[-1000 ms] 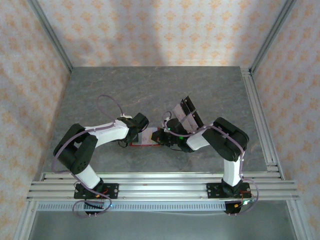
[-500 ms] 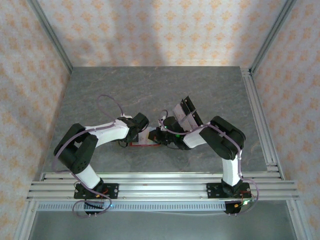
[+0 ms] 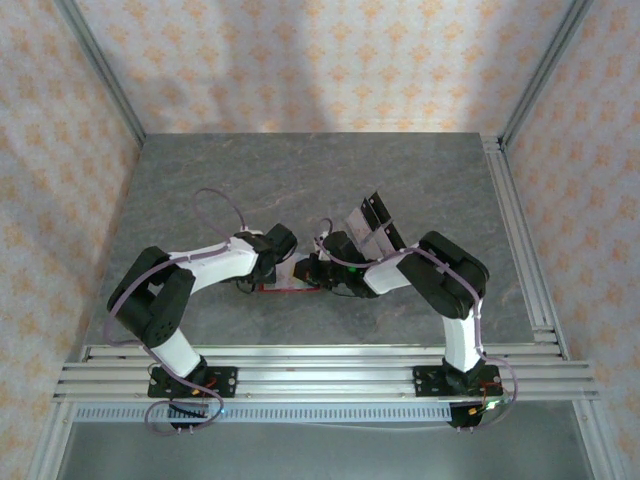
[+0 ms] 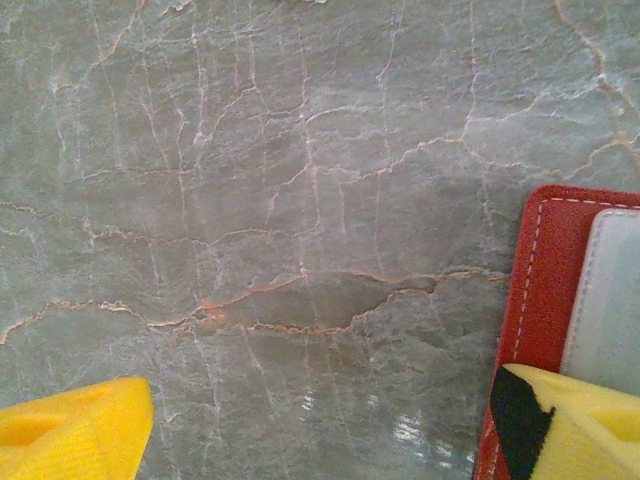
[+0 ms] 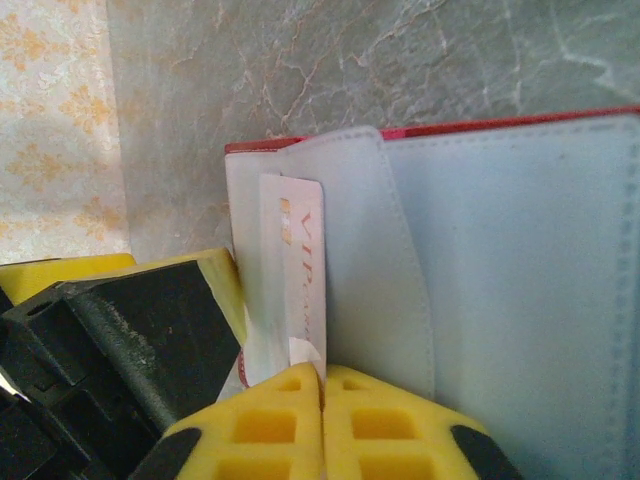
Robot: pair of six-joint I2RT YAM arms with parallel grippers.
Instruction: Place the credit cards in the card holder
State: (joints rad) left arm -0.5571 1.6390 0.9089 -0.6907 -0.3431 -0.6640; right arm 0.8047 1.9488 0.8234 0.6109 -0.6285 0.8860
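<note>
Item: card holder (image 5: 500,300), red, lying open on the desk (image 4: 300,150) between both arms. We note the right fingers (image 5: 270,425) nearly closed, pinching one credit card (image 5: 302,260) tucked into its grey pocket; left fingers (image 4: 75,435) wide apart, empty, one tip over its red edge.

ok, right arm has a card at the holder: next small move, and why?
Probably ease the right gripper open and back off: its fingers pinch the credit card at its near end, the rest seems already inside the card holder, and a left gripper finger rests on the holder's edge.
</note>
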